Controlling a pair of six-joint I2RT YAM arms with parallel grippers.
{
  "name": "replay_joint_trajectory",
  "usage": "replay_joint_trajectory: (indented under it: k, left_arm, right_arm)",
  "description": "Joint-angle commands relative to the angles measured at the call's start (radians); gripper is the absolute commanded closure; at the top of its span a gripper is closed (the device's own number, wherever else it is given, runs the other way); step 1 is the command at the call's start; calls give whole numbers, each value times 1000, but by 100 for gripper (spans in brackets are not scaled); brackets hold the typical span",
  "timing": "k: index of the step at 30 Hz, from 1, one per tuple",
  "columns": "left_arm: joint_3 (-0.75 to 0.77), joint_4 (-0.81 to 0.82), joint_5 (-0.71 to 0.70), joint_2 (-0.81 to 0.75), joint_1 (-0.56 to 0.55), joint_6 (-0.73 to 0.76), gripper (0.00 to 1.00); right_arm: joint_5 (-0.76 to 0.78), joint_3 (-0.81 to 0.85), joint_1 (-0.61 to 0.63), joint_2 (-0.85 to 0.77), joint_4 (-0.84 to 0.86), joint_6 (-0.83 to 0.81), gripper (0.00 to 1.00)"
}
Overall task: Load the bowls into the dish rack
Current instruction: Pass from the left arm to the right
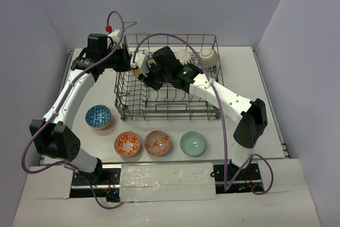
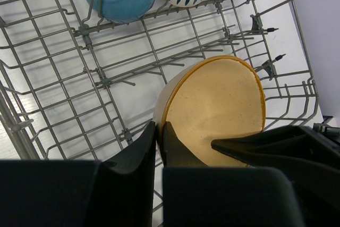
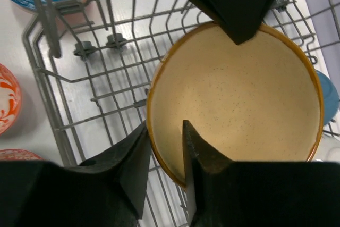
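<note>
Saw four bowls (image 1: 127, 143) on the worktop (image 1: 241, 59), not yet loaded. Held the tan bowl (image 3: 239, 89) on edge over the dish rack (image 1: 159, 107) tines (image 2: 133, 83) — rim pinched in left end effector (image 2: 159, 128), straddled by right end effector (image 3: 164, 131), clamp unclear — for slotting upright like the far row (image 1: 207, 57).

Your table (image 1: 239, 67) is a white top. The dish rack (image 1: 167, 111) stands on it toward the far side, near the middle. In front of the rack, four bowls sit upright on the surface. A blue-white patterned bowl (image 1: 99, 116) is at the left. Nearer you, in a row, are an orange-red patterned bowl (image 1: 127, 143), a paler orange patterned bowl (image 1: 157, 143) and a pale green bowl (image 1: 192, 143). A white sheet (image 1: 164, 176) lies along the near edge.
</note>
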Motion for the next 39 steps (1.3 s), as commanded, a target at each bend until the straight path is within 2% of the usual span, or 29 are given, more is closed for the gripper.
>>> replay_joint_trajectory:
  k: [1, 3, 4, 5, 7, 19, 25, 28, 33, 39]
  left_arm:
    - [6, 67, 45, -35, 10, -18, 100]
    - [1, 76, 40, -38, 10, -18, 100]
    - [-5, 79, 40, -40, 10, -21, 100]
    - [-6, 81, 46, -38, 10, -21, 100]
    - [-8, 84, 54, -32, 10, -26, 100]
    - [-14, 91, 56, -11, 10, -40, 99]
    - [-20, 102, 65, 6, 16, -55, 78]
    - [-20, 104, 57, 0, 22, -57, 72]
    - [-26, 116, 46, -17, 43, -63, 65]
    - [-40, 140, 13, -48, 96, -93, 62]
  right_arm:
    - [23, 47, -18, 2, 12, 15, 67]
    - [20, 52, -18, 7, 12, 26, 76]
    - [16, 55, -19, 14, 12, 30, 87]
    - [13, 63, -19, 19, 12, 38, 92]
    - [8, 73, -19, 31, 12, 44, 100]
    - [-50, 127, -21, 76, -16, 70, 100]
    - [-35, 159, -21, 103, -29, 93, 100]
    - [-38, 170, -19, 110, -37, 98, 100]
    - [-41, 181, -19, 117, -46, 107, 100]
    - [-24, 190, -33, 125, -48, 131, 100]
